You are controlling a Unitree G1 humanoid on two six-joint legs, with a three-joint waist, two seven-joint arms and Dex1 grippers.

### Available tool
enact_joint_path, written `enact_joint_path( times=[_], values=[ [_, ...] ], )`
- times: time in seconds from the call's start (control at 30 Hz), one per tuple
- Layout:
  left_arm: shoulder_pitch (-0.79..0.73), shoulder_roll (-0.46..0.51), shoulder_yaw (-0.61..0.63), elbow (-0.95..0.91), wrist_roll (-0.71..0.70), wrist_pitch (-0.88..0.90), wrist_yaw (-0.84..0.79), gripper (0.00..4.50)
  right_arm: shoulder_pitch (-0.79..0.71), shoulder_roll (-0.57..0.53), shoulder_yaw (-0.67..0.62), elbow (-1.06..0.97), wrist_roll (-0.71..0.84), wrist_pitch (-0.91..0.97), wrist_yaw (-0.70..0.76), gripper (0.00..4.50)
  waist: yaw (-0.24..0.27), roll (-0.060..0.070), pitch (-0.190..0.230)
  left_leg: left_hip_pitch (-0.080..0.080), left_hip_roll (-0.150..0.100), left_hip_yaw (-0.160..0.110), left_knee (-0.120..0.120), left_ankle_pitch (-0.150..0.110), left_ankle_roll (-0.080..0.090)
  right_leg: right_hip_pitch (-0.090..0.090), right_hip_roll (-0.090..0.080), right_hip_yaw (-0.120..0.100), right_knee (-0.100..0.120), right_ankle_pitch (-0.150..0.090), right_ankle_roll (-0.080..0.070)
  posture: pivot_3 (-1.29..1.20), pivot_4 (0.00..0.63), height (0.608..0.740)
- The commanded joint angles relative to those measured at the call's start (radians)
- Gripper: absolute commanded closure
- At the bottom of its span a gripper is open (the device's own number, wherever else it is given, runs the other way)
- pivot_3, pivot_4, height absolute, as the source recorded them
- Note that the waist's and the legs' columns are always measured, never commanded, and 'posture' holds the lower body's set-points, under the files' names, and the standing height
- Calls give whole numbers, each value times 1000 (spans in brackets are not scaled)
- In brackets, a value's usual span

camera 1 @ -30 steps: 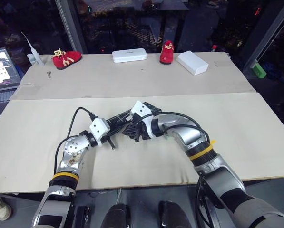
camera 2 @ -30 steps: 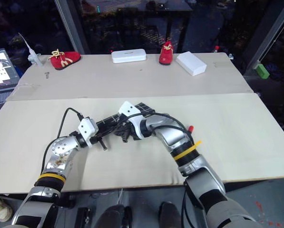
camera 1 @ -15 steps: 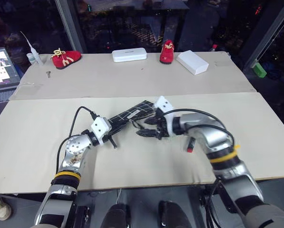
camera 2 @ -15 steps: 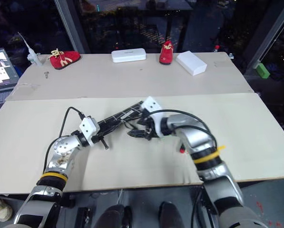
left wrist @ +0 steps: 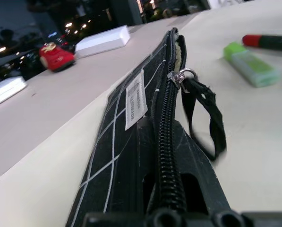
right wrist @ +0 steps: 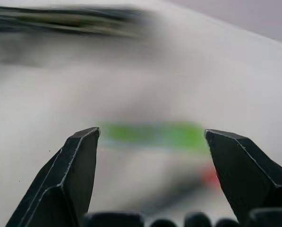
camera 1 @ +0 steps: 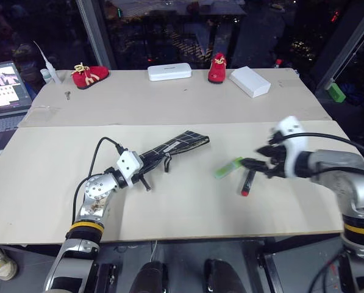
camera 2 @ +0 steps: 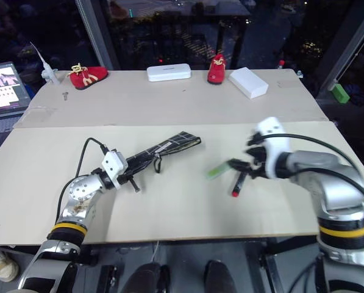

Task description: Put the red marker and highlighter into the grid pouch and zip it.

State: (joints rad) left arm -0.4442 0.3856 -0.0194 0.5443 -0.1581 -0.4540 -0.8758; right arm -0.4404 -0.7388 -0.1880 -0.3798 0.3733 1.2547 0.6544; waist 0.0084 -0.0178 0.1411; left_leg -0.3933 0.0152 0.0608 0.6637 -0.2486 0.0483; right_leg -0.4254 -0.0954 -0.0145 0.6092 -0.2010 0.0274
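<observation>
Left gripper pinched tight on near end of grid pouch, which lies across table centre, zipper pull toward far end; right gripper spread wide, empty, just right of highlighter; red marker beside it on table.
</observation>
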Motion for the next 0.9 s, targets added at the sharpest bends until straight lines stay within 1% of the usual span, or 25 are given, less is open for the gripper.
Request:
enact_joint_path(
  times=[0.03,0.17,0.3,0.5,0.7,0.9],
  values=[
    [-3,-3,-3,-34,-6,-7,-3,4500,45,44,-10,-97,-3,82,-97,554,-3,0,0,0,1,0,0,0,0,0,1,0,0,0,0,0,150,740],
    [-20,-10,-7,-23,-6,-5,-5,4500,44,129,-45,-100,-22,168,-201,554,-6,0,0,1,0,0,0,0,0,0,0,2,1,0,0,0,150,740],
    [-34,-22,-10,-6,-2,-8,-3,4500,13,197,-71,-69,-38,207,-276,554,-3,0,0,1,0,0,1,0,0,1,1,1,1,0,0,0,150,740],
    [-29,-29,-12,-3,0,-16,-3,4500,13,214,-51,-27,-56,202,-327,554,-3,0,0,0,0,0,1,0,0,1,1,1,0,0,0,0,150,740],
    [-27,-31,-9,1,-3,-19,5,4500,6,280,-30,54,-65,184,-369,554,-7,0,0,1,0,0,1,0,0,1,1,1,1,0,0,0,150,740],
    [-22,-31,-3,5,-5,-24,14,4500,16,306,13,84,-72,152,-387,554,-14,0,0,1,0,0,1,0,0,2,1,1,1,0,0,0,150,740]
  ],
)
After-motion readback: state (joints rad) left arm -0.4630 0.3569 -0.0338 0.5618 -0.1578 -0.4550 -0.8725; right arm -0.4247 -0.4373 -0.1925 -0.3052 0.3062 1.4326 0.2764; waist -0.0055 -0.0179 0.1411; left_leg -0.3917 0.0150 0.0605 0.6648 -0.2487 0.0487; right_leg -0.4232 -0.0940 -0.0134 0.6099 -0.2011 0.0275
